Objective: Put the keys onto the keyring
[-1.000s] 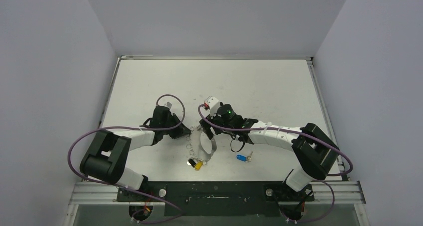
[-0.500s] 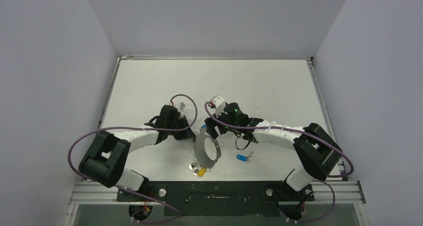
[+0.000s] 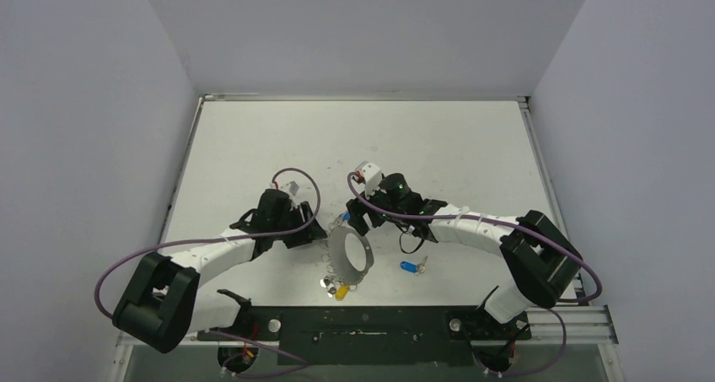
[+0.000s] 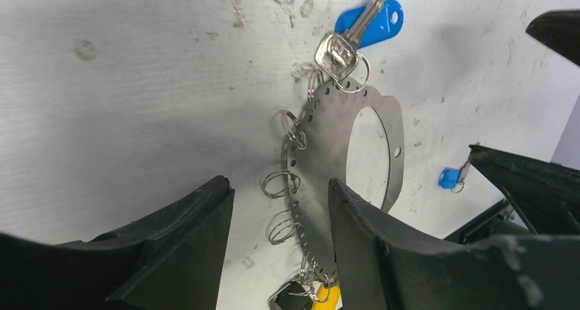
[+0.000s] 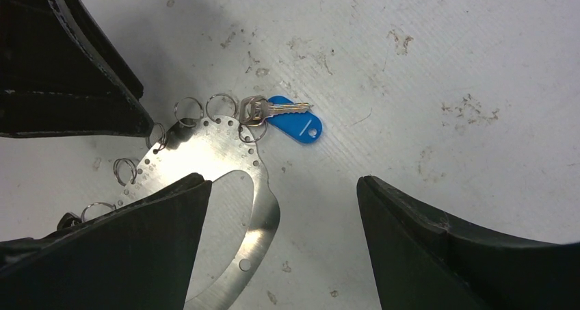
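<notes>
top external view: both arms are leaning in over the keyring (image 4: 318,166), a flat silvery hoop lying on the table (image 3: 253,146) near the middle, just beyond the bases. small split rings (image 4: 295,128) are fringing its left edge.

the job is looking partly done. a blue-tagged key (image 5: 254,109) is sitting on a split ring at the hoop's far end, its blue tag (image 5: 297,123) resting flat on the table. a yellow-headed key (image 3: 341,293) is lying at the near end with something dark beside it, apparently hooked on as well, though the link is too small to confirm. one loose blue key (image 3: 410,266) is lying on the table to the right of the hoop, clear of it and unattached, so at least that one is waiting to go on.

the left gripper (image 4: 277,187) is hovering low at the hoop's left edge, its jaws apart and straddling the split rings without pinching any. the right gripper (image 5: 282,180) is hanging over the far end, its jaws spread wide and carrying nothing.
</notes>
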`<state>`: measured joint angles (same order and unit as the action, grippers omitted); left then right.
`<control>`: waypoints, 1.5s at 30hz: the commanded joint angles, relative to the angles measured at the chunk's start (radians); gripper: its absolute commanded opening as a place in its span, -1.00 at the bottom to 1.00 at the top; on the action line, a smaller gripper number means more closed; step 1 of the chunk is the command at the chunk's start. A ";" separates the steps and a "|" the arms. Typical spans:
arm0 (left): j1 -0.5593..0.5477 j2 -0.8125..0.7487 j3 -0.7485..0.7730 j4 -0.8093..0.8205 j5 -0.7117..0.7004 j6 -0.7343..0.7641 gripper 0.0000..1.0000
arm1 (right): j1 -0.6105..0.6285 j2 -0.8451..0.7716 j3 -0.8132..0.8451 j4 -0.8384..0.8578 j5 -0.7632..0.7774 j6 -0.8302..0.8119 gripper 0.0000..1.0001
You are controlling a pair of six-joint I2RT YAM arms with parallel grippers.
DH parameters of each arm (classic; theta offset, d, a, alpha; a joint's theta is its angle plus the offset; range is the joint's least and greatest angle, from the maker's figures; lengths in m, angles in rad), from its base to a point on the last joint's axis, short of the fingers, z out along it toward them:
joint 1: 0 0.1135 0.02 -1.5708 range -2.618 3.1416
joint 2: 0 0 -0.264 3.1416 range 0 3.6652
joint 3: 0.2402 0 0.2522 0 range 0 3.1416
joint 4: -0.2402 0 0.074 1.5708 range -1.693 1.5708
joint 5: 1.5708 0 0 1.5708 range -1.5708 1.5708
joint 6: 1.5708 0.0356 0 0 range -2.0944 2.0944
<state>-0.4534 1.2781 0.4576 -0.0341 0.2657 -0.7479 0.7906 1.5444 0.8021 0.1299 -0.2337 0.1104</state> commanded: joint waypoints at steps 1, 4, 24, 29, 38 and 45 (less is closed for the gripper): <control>0.031 -0.078 0.006 -0.025 -0.060 0.011 0.03 | -0.004 -0.042 0.003 0.044 -0.023 -0.008 0.61; 0.045 -0.063 0.028 0.019 -0.016 0.034 0.01 | -0.004 -0.041 0.005 0.041 -0.028 -0.008 0.59; 0.114 0.337 0.196 0.193 0.292 0.088 -0.33 | -0.019 -0.091 -0.034 0.028 -0.013 -0.009 0.59; 0.113 0.392 0.199 0.240 0.303 0.081 -0.44 | -0.019 -0.092 -0.033 0.030 -0.015 -0.010 0.58; 0.113 0.396 0.190 0.265 0.295 0.089 -1.00 | -0.021 -0.099 -0.034 0.027 -0.019 -0.011 0.58; 0.099 0.245 0.173 0.271 0.277 0.134 -1.00 | -0.024 -0.146 -0.044 0.038 -0.052 -0.009 0.58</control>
<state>-0.3435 1.6482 0.6323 0.1894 0.5549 -0.6651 0.7773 1.4673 0.7681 0.1226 -0.2493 0.1097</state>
